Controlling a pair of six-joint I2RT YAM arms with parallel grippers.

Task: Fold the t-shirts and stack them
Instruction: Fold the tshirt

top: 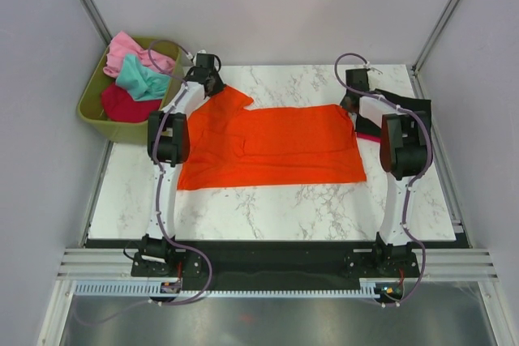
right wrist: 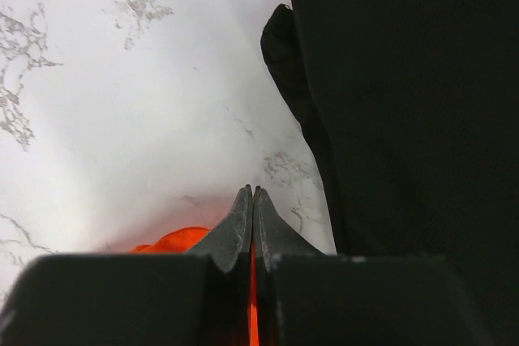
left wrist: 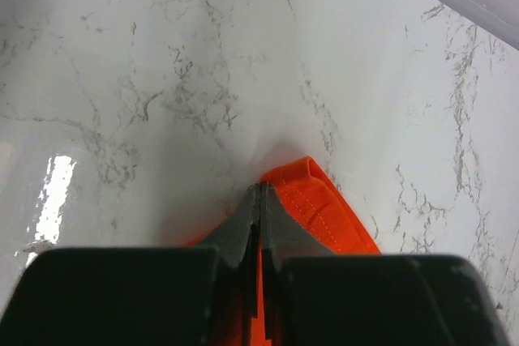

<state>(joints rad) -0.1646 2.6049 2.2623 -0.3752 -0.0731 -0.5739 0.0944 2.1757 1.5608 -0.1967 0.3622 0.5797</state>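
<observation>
Left gripper (left wrist: 259,190) pinches the orange shirt (top: 276,150) at its far left corner | right gripper (right wrist: 252,192) pinches its far right corner, by the black shirt (right wrist: 405,119) | orange shirt lies flat on the table (top: 268,208)

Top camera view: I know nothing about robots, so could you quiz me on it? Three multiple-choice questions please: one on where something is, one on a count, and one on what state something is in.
1. Where in the view is the green bin?
A. Dead centre
B. Far left
C. Near right

2. How many shirts show in the bin?
A. One
B. Five
C. Three

3. What is the left gripper doing?
A. Pinching the orange shirt
B. Hanging wide open
C. Holding the bin's rim

Answers:
1 B: the bin sits at the far left, past the left arm.
2 C: a pink shirt, a teal shirt and a crimson shirt lie in it.
3 A: the left wrist view shows its fingers shut with orange cloth between them.
</observation>
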